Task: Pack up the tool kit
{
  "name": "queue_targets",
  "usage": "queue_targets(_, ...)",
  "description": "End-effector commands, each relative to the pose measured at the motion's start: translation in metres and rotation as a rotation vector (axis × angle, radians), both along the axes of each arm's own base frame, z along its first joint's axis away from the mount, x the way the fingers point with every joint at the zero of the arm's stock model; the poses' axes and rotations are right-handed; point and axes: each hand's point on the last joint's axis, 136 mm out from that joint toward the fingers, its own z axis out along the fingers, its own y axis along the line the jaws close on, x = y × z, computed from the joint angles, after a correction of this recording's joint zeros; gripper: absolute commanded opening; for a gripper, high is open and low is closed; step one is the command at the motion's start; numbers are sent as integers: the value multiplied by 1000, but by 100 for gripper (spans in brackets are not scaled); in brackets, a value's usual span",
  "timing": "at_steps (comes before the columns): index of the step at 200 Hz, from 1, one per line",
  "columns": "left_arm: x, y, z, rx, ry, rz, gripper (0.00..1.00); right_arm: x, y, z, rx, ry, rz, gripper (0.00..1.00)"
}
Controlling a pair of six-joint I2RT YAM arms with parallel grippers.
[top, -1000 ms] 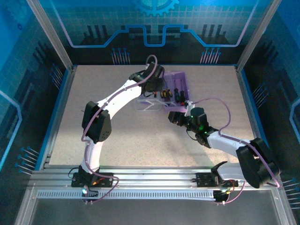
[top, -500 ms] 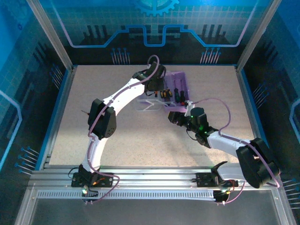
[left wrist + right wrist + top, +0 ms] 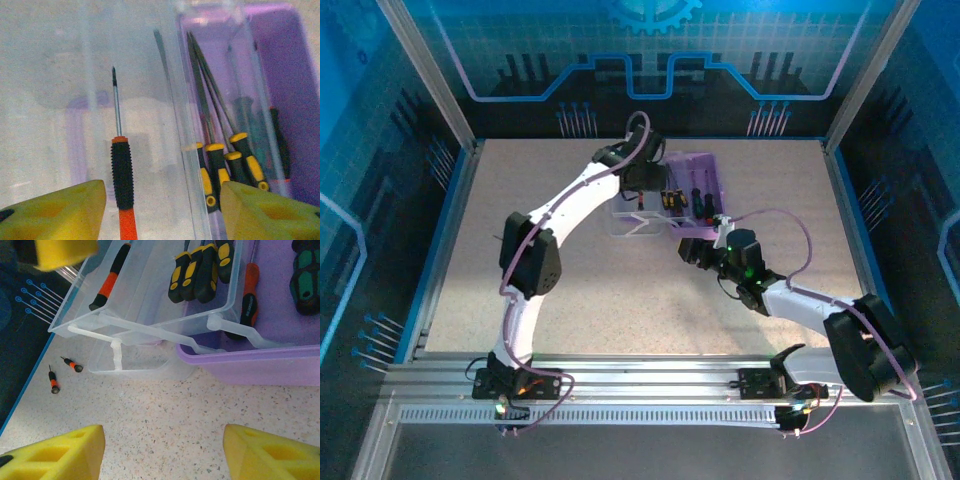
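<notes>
On the speckled table (image 3: 640, 300) the tool kit (image 3: 705, 180) lies open. The left gripper (image 3: 162, 200), over a screwdriver (image 3: 122, 175), and the right gripper (image 3: 162, 440) both gape empty.

Overhead view evenly lit, blue-tinted surround. Left wrist view hazy; glare on clear lid (image 3: 145, 75) ahead of left gripper (image 3: 160, 212).

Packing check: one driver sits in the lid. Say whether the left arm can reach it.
Likely yes: the left gripper hangs open directly over the orange-black screwdriver in the clear lid, nothing between.

Orange-black screwdriver (image 3: 123, 185) handle cut off at bottom edge; green-handled screwdriver (image 3: 305, 280) cropped right.
</notes>
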Motion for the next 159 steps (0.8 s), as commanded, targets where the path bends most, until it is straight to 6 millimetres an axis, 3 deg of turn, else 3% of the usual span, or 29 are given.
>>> queue_targets(1,-20,32,73,-20,-126,21,65,5,0,14,23,-26,-4,65)
queue_targets(26,-44,70,81,-2,-174,101,72,6,1,12,28,-18,-2,64)
queue_targets(44,-63,103,70,11,-188,188,74,6,2,12,34,-15,2,64)
queue_targets(74,-97,168,31,34,-150,404,77,6,4,10,41,-7,10,64)
queue_targets(91,-116,197,5,-15,-85,508,72,6,5,8,45,7,11,63)
queue_targets(116,-138,227,-26,-117,20,621,70,6,11,6,52,27,37,62)
queue_targets(159,-157,270,-59,-214,122,796,70,0,34,5,40,3,113,63)
